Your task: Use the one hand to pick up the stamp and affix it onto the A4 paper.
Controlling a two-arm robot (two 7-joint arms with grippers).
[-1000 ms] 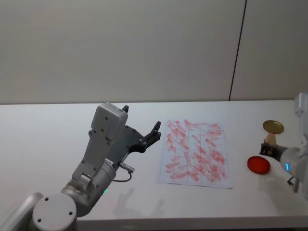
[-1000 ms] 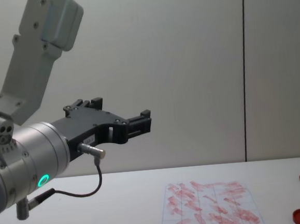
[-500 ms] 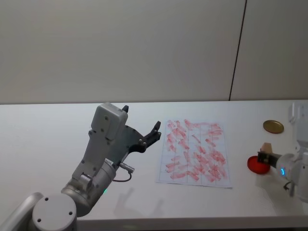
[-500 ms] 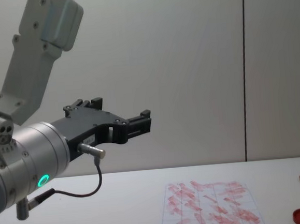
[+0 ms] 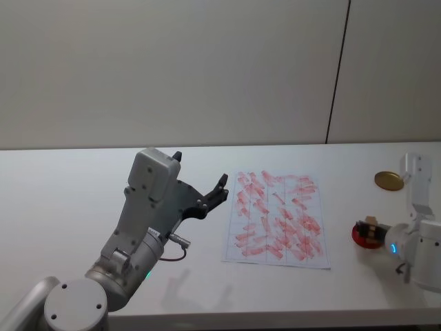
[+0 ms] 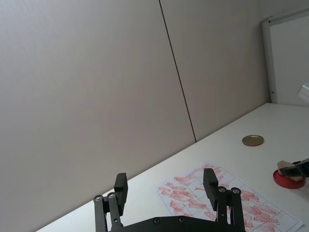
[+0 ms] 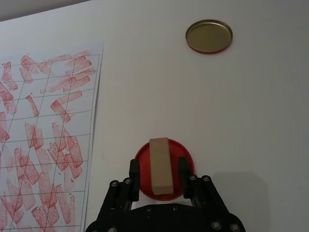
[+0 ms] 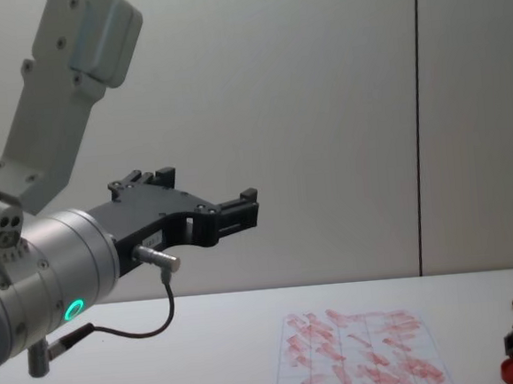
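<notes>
White table [image 5: 62, 207] across the whole scene, with a pale wall [image 5: 172, 69] behind it, split by a dark vertical seam. Large left arm [image 5: 141, 227] with a green ring raised over the left half of the table, its black left gripper [image 5: 222, 186] hanging in the air with jaws wide apart and nothing between them, pointing toward the sheet's left edge. A4 paper [image 5: 277, 218] lying flat near the table's middle, ruled into a grid and crowded with red oblong prints. Silver-white right arm [image 5: 422, 255] with a blue ring at the near right edge of the table. Right gripper [image 7: 158, 173] low over the red round ink pad [image 7: 185, 150], jaws opening away from the long sides of the stamp [image 7: 160, 165]. Stamp a light tan wooden block, standing down on the ink pad between the fingers [image 7: 134, 172], to the right of the paper and apart from it. Gold round lid [image 5: 389, 181] lying flat on the table farther back on the right, well apart from the ink pad.
</notes>
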